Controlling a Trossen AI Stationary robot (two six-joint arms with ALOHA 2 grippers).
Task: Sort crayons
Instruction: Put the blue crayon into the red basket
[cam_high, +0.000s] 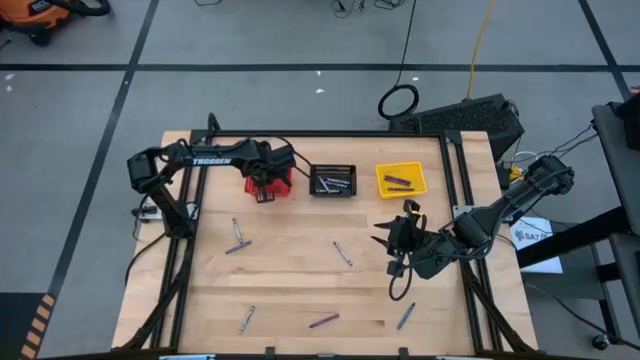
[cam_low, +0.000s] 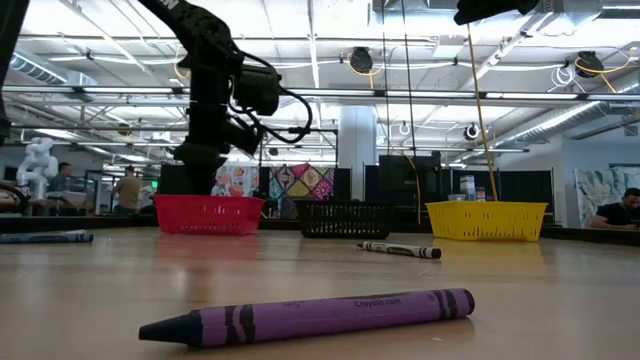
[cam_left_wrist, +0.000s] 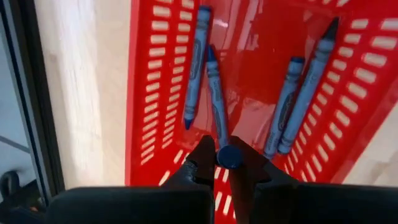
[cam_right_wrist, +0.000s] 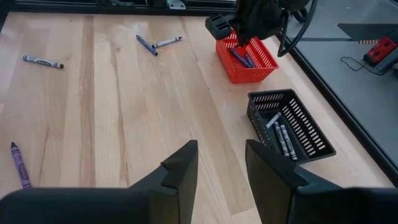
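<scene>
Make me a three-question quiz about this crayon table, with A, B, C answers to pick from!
1. Where is the left pincer?
A. Over the red basket
B. Over the yellow basket
C. Beside the purple crayon

2. What colour is the crayon the left pincer holds?
A. Purple
B. Blue
C. Green

3. How is the right pincer?
A. Shut on a crayon
B. Shut on a basket
C. Open and holding nothing

Answers:
1. A, since the left wrist view looks straight down into the red basket.
2. B, since a blue crayon sits pinched between its fingers, tip pointing into the basket.
3. C, since the right wrist view shows bare table through the gap between its fingers.
</scene>
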